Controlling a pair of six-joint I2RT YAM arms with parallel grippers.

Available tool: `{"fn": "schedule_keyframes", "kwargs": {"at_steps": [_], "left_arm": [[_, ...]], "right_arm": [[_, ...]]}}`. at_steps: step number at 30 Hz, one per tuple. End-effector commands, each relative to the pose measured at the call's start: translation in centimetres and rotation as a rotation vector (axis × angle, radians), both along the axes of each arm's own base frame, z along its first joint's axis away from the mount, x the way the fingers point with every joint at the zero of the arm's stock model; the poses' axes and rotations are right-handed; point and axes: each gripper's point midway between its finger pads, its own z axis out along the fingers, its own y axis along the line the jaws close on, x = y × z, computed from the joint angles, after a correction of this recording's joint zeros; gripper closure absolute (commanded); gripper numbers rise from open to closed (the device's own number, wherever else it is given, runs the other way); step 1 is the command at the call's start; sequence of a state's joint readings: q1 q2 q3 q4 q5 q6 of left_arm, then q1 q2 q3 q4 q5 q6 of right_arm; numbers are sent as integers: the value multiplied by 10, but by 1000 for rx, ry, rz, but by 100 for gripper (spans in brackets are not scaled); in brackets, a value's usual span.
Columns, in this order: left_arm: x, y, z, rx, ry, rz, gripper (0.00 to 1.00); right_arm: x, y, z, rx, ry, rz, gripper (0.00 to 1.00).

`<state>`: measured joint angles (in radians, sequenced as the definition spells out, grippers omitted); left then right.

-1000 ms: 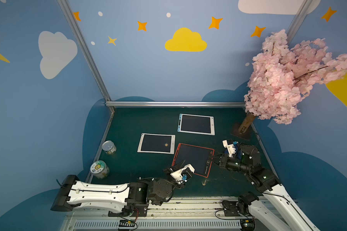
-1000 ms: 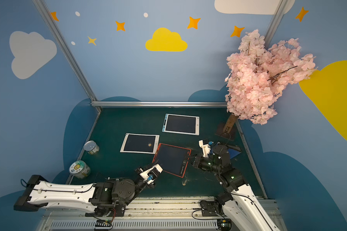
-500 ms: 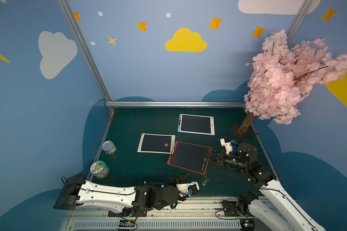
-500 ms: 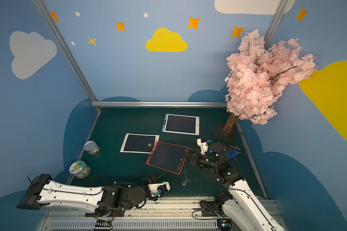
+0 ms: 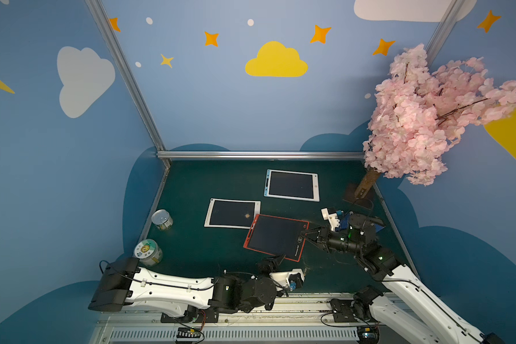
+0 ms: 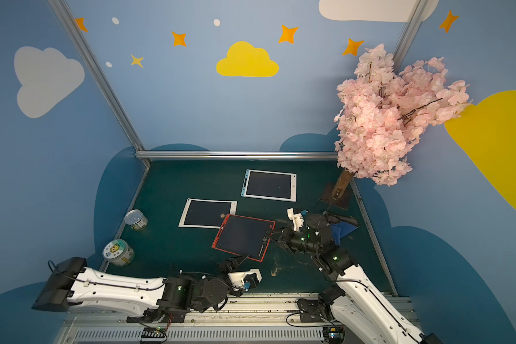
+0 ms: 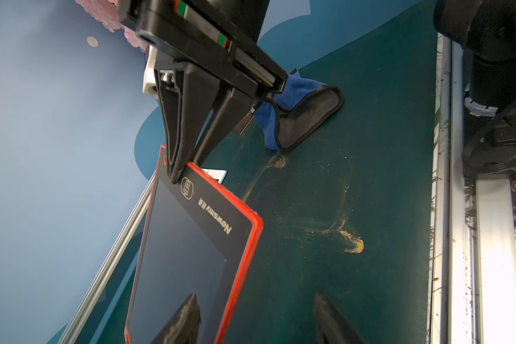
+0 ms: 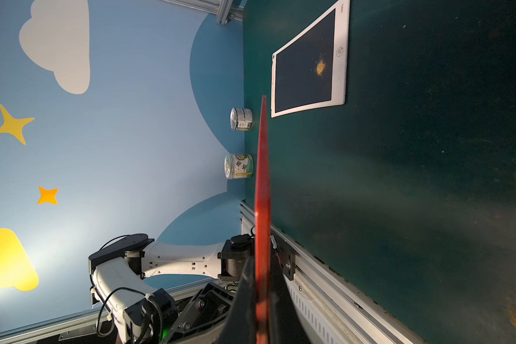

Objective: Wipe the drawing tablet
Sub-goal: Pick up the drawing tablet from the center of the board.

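Note:
The red-framed drawing tablet [image 5: 274,235] hangs tilted above the green mat, its dark screen up. My right gripper [image 5: 305,235] is shut on its right short edge, next to the printed logo [image 7: 186,187]. The right wrist view shows the tablet [image 8: 262,184] edge-on between the shut fingers. My left gripper [image 5: 277,258] is open at the tablet's near corner. In the left wrist view one fingertip [image 7: 188,315] lies over the screen and the other over the mat, with the red frame [image 7: 239,277] between them. A blue cloth [image 7: 298,119] lies crumpled on the mat behind the right wrist.
A white tablet [image 5: 232,213] with a brown powder spot lies left of the red one, and a blue-edged tablet [image 5: 292,185] lies further back. Two cans [image 5: 162,219] [image 5: 148,252] stand by the left wall. A pink blossom tree [image 5: 423,119] stands back right. Brown powder [image 7: 352,242] streaks the mat near the front rail.
My left gripper opened, drew back toward the front rail, then came up to the tablet's near corner. My right gripper carried the tablet a little to the left.

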<state>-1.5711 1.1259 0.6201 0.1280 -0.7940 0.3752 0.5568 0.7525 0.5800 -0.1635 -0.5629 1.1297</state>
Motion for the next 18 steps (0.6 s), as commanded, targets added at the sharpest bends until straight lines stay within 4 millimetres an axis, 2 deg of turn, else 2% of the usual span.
{"fn": "schedule_keyframes", "kwargs": {"at_steps": [1, 13, 18], "left_arm": [[6, -3, 19, -53, -22, 28, 39], [10, 1, 26, -65, -41, 62, 42], [14, 1, 31, -71, -68, 83, 49]], "right_arm": [[0, 5, 7, 33, -30, 10, 100], [-16, 11, 1, 22, -8, 52, 100], [-19, 11, -7, -4, 17, 52, 100]]}}
